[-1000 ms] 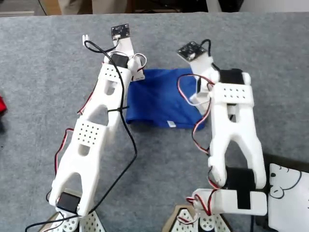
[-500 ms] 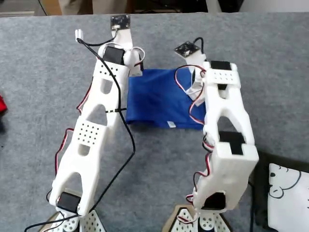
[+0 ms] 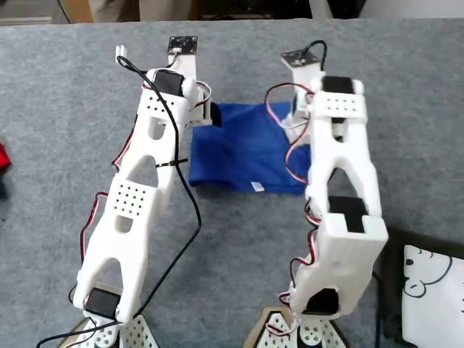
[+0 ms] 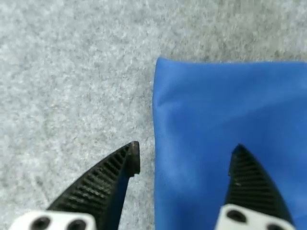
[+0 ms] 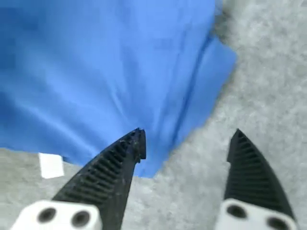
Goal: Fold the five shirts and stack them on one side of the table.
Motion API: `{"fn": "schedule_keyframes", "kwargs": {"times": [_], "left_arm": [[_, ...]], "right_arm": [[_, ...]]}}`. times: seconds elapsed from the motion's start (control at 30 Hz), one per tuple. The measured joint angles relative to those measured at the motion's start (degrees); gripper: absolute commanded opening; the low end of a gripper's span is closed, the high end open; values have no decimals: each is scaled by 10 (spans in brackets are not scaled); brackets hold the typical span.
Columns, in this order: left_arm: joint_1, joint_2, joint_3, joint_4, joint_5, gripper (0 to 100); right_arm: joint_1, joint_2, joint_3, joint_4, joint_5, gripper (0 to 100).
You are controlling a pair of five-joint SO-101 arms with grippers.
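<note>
In the high view, the folded blue cloth shirt (image 3: pixel 243 148) lies flat on the grey felt-like table cover (image 3: pixel 65 87), a little toward 12 o'clock from the middle. Its longer side seems to run from 9 to 3 o'clock. The white left arm (image 3: pixel 156 156) ends at the shirt's 10 o'clock corner and the white right arm (image 3: pixel 341 159) at its 2 o'clock corner, so each arm is nearest to its own side. A small white tag (image 3: pixel 257 186) sits on the 6 o'clock edge. A white cloth with a black drawing (image 3: pixel 431 290) lies well apart, toward 4 o'clock.

In the left wrist view, the left gripper (image 4: pixel 187 146) has its fingers apart and holds nothing. One finger is over the grey cover and the other over the blue, and the shirt's side edge runs between them.

In the right wrist view, the right gripper (image 5: pixel 188 131) is also spread and empty, and it straddles the opposite edge near the corner. I judge you should lower each claw straight onto its edge before closing.
</note>
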Motion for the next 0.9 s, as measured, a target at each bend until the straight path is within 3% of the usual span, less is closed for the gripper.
{"fn": "schedule_keyframes", "kwargs": {"times": [0.2,0.4,0.5,0.7,0.9], "left_arm": [[12,6,31,-10,1,305],[29,35,44,-17,1,217],[33,38,44,-20,2,182],[40,40,37,-21,2,133],[44,40,36,-21,2,81]], "right_arm": [[-5,90,-6,-42,-47,292],[-6,172,-87,-8,-55,290],[-6,200,-128,23,-55,227],[-6,255,-217,87,-55,3],[-4,308,-312,142,-55,4]]}}
